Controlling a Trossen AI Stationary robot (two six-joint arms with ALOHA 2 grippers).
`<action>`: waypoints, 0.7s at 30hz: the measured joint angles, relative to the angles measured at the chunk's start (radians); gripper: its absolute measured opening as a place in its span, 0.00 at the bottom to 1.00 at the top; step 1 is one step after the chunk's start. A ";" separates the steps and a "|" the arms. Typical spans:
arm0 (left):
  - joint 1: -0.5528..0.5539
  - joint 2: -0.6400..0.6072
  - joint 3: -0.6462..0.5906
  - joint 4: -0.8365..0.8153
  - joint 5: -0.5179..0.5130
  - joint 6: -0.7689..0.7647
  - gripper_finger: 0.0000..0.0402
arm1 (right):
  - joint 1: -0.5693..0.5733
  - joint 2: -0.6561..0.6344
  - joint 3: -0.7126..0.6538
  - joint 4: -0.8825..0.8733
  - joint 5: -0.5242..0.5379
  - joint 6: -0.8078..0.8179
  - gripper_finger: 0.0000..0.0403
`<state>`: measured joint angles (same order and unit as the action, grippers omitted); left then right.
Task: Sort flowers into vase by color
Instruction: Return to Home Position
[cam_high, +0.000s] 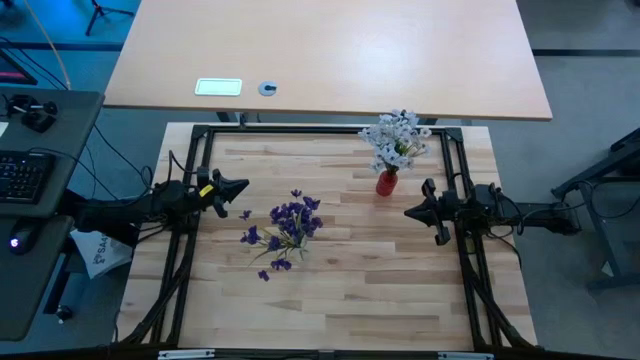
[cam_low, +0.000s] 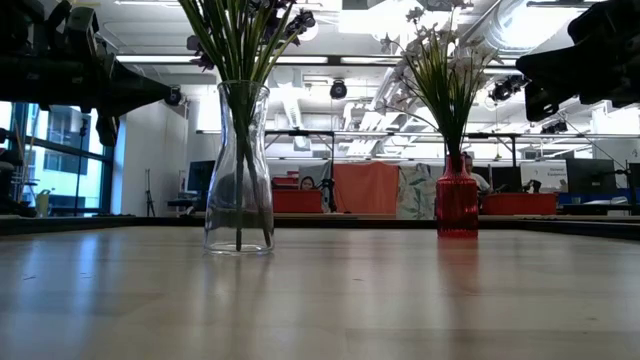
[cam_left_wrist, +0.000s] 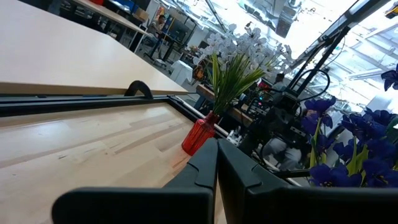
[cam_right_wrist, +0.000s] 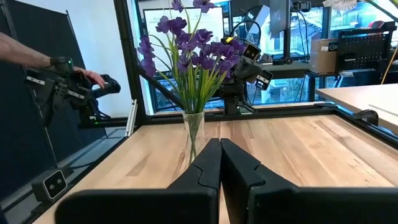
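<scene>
Purple flowers (cam_high: 288, 222) stand with their stems in a clear glass vase (cam_low: 238, 170) on the table's left-middle; they show in the right wrist view (cam_right_wrist: 186, 46). White flowers (cam_high: 398, 138) stand in the small red vase (cam_low: 457, 205) near the far right. My left gripper (cam_high: 243, 186) hovers shut to the left of the purple bunch and above the table. My right gripper (cam_high: 408, 211) hovers shut just nearer and to the right of the red vase (cam_high: 386, 183). Both touch nothing.
A black frame (cam_high: 300, 128) borders the table on its far side and both flanks. A large desk (cam_high: 330, 60) lies beyond the far edge. A person's hand (cam_right_wrist: 87, 78) holds a device beyond the table's near side. The near half of the tabletop (cam_high: 330, 300) is bare wood.
</scene>
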<state>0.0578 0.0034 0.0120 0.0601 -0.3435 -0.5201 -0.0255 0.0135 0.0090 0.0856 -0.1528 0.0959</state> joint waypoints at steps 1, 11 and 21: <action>0.000 0.000 0.000 0.000 0.000 0.000 0.00 | 0.000 0.000 0.000 0.000 0.000 0.000 0.00; 0.000 0.000 0.000 -0.001 0.000 0.000 0.00 | 0.000 0.000 0.000 0.000 0.000 0.000 0.00; 0.000 0.009 0.001 -0.001 0.000 0.000 0.00 | 0.000 0.000 0.000 0.000 0.000 0.000 0.00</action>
<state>0.0582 0.0124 0.0128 0.0589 -0.3435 -0.5201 -0.0256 0.0139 0.0090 0.0856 -0.1528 0.0959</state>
